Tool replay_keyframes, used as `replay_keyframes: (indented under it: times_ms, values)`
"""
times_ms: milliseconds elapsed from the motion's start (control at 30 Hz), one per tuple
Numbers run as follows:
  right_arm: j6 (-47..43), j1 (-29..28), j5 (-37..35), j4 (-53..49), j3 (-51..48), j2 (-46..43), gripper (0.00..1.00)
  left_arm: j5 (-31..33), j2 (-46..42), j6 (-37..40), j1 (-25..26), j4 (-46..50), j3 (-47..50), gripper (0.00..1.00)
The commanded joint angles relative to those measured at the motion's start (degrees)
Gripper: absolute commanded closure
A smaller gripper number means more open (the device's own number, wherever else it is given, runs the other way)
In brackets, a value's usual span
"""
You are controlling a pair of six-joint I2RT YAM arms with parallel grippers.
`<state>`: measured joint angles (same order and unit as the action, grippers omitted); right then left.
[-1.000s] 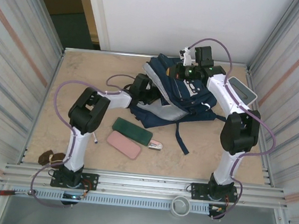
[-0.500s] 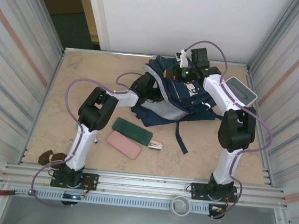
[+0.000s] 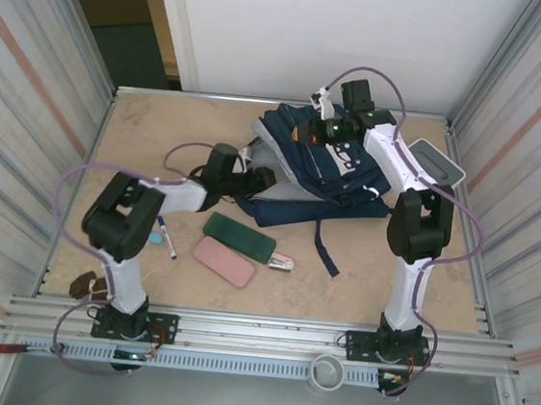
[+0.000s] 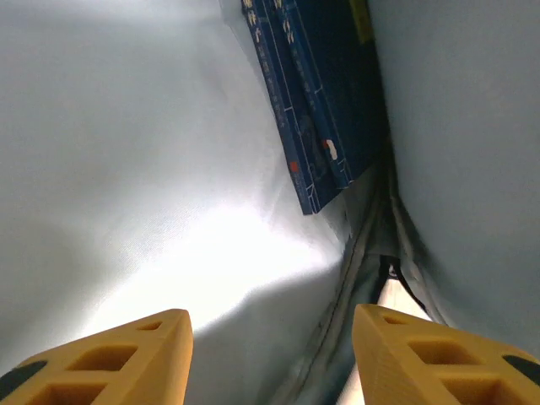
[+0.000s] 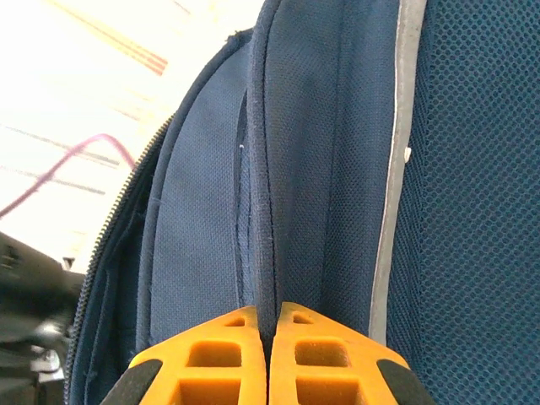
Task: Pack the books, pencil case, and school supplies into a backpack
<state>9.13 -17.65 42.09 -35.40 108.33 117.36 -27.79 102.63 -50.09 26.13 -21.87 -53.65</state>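
Note:
The navy backpack (image 3: 336,176) lies at the back of the table with its mouth facing left. My left gripper (image 3: 254,177) is at that mouth, open, with nothing between its fingers. In the left wrist view the left gripper (image 4: 270,346) looks into the pale grey lining, where two navy books (image 4: 316,110) stand against the far side. My right gripper (image 3: 312,131) is shut on a fold of the backpack's top edge (image 5: 268,211). A dark green pencil case (image 3: 238,238), a pink one (image 3: 224,261), the pink-and-silver stapler (image 3: 282,262) and the pen (image 3: 165,235) lie in front of the backpack.
A white box with a grey top (image 3: 436,162) sits at the back right by the right arm. A loose backpack strap (image 3: 324,247) trails toward the front. Small brown items (image 3: 88,285) lie by the left base. Corrugated walls close both sides.
My left arm has drawn back leftward from the backpack's mouth, its elbow swinging left and uncovering the pen. The right gripper has shifted slightly left, still holding the fabric.

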Motion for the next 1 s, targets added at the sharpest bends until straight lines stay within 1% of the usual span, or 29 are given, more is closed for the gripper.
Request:
replay_keyframes:
  times_ms: [0,100,200,300,333,433,567,667,733,833,967]
  values:
    - [-6.7,0.3,0.1,-4.3,1.9,0.6,0.98,3.0,-9.2,7.0,-2.6,6.4,4.3,0.45]
    - [-6.8,0.1,0.8,-4.1,-0.4,-0.2,0.91,8.0,-16.1,10.3,-5.5,13.6,7.0,0.44]
    - [-6.0,-0.5,2.3,-3.2,-3.8,-1.6,0.85,10.4,-20.9,11.5,-9.2,15.9,10.0,0.42]
    - [-2.9,-0.6,3.4,-0.3,-6.8,-3.4,0.79,9.0,-22.9,11.5,-13.2,15.6,11.7,0.4]
    - [-1.9,-0.4,3.7,0.3,-7.9,-4.2,0.75,8.4,-22.9,11.6,-14.2,15.6,12.0,0.4]
    - [0.8,0.3,2.5,2.2,-13.4,-8.1,0.67,7.4,-22.1,11.8,-15.3,16.1,11.6,0.4]
    - [6.3,3.5,-3.3,8.3,-27.6,-17.2,0.55,5.0,-18.8,11.7,-15.3,15.5,10.1,0.39]
    - [9.9,7.4,-10.3,11.0,-38.3,-24.0,0.42,2.2,-15.4,11.2,-15.3,14.0,8.3,0.38]
    - [11.8,9.5,-13.8,13.2,-44.9,-28.2,0.4,0.8,-13.0,11.0,-15.1,13.2,6.8,0.38]
    - [13.5,10.4,-17.8,15.6,-51.5,-32.4,0.38,-0.1,-10.0,11.3,-14.4,13.3,4.8,0.37]
    - [16.1,10.4,-23.9,17.8,-55.3,-33.3,0.38,-1.1,-6.0,12.0,-13.4,14.1,1.7,0.35]
